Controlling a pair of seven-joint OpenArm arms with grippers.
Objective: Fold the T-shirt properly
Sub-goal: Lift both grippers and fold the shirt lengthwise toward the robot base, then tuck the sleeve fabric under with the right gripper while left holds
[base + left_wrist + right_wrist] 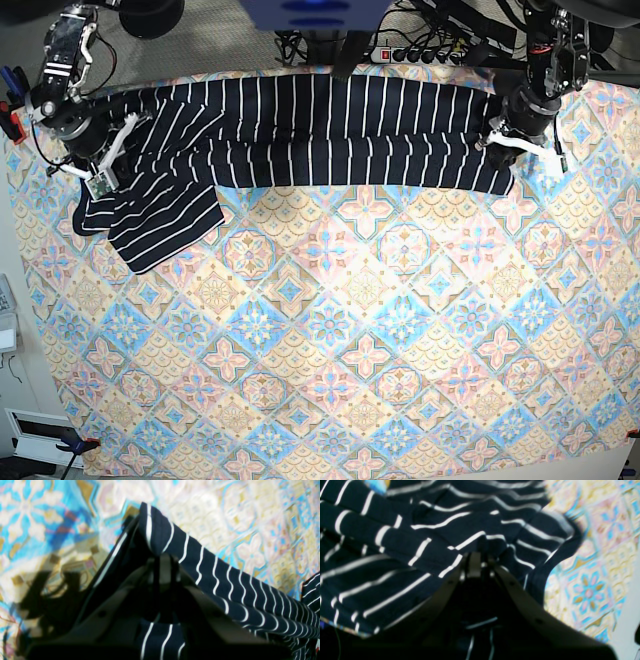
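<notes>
The T-shirt (330, 130), dark navy with thin white stripes, lies stretched in a long band along the far edge of the table. One sleeve and a bunched part spread out at the left end (160, 215). My left gripper (162, 561) is shut on a raised fold of the T-shirt (225, 580) at the band's right end, where it also shows in the base view (503, 143). At the left end my right gripper (475, 563) is shut on bunched striped cloth (407, 542); the base view shows it there too (108, 160).
A pastel tile-patterned tablecloth (350, 330) covers the whole table. A power strip (420, 55) and cables lie behind the far edge. A clamp (75, 445) grips the near left corner. Red and blue tools (10, 110) sit at the left edge.
</notes>
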